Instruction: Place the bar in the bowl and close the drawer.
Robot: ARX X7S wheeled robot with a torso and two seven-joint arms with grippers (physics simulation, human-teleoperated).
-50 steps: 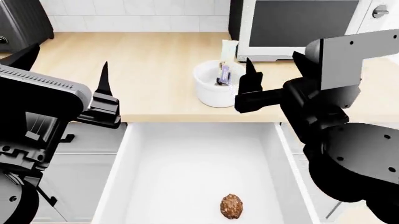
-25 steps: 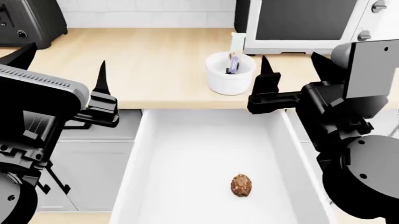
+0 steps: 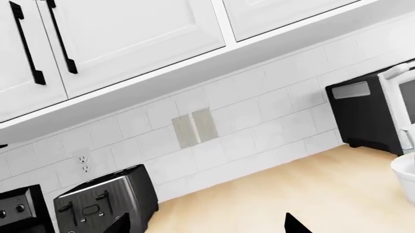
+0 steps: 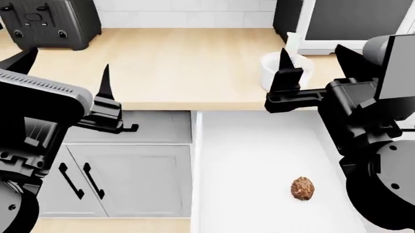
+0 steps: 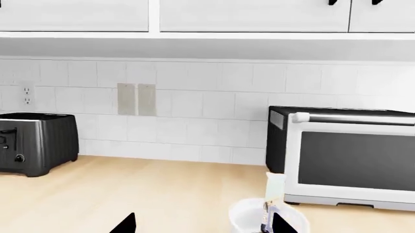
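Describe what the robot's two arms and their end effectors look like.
Both arms are glossy black with chunky, angular housings. The right arm has rounded joint casings dotted with small screw heads and a flat grey panel near the top. The left arm carries a grey ribbed plate. The left end effector and the right end effector each end in thin, pointed black fingers. No cables or markings show.
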